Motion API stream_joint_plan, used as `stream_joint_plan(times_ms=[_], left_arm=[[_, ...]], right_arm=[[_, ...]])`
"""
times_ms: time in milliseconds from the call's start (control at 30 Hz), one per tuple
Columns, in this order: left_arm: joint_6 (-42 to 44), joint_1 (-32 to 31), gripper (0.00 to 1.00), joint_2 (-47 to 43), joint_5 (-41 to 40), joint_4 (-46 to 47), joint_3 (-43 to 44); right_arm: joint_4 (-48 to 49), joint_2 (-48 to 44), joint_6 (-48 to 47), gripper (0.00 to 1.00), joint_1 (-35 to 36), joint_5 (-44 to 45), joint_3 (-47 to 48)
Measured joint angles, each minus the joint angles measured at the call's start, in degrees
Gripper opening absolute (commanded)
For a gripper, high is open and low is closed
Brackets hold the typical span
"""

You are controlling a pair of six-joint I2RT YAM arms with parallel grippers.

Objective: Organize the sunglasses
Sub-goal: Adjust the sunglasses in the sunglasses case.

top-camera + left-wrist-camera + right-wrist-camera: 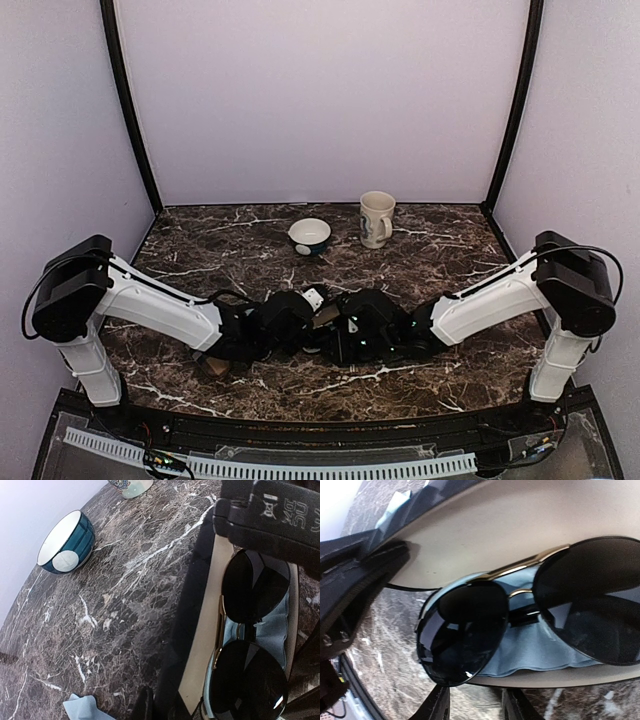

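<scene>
one sunglasses (520,614) pair in one open case (520,525), left end effector (300,322) closed, right end effector (475,705) seemingly parted

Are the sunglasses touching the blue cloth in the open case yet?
Touching. In the right wrist view the sunglasses lie on the blue cloth, lens rims meeting it with no gap.

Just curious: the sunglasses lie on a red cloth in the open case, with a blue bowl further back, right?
Not red: the right wrist view shows the cloth is light blue. The sunglasses do lie on it in the open case, with a blue bowl further back.
</scene>
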Motion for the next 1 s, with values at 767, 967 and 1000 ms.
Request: stream_joint_plan(times_ms=[767,967,1000], left_arm=[[-0.8,-0.6,0.00,1.3,-0.2,-0.7,1.8],[-0.8,-0.6,0.00,1.3,-0.2,-0.7,1.9],[-0.8,-0.6,0.00,1.3,-0.2,-0.7,1.8]], right_arm=[[9.4,-2.2,1.2,0.39,-2.3,-10.5,-6.5],[12.0,-5.7,1.2,0.39,-3.0,-11.1,-9.5],[12.6,-6.0,1.2,0.39,-3.3,-11.2,-9.9]])
